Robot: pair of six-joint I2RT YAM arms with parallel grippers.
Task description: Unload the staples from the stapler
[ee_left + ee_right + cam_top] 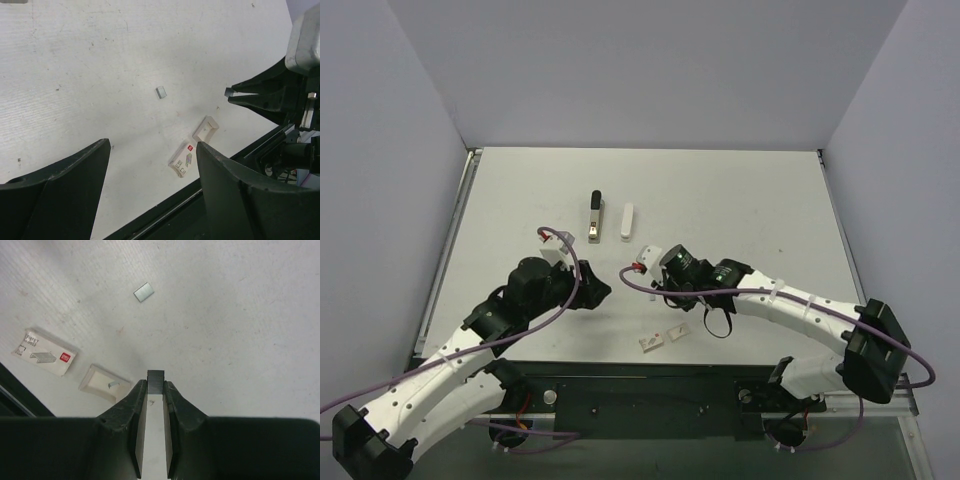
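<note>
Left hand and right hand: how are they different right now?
The black left hand is spread wide open; the black right hand is pinched almost shut. The left hand holds nothing; the right hand grips a small dark piece at its tip. Both are black, two-fingered and over the white table.

White table (740, 190) with stapler (594, 218), staples (144, 291), small white box and open tray
</note>
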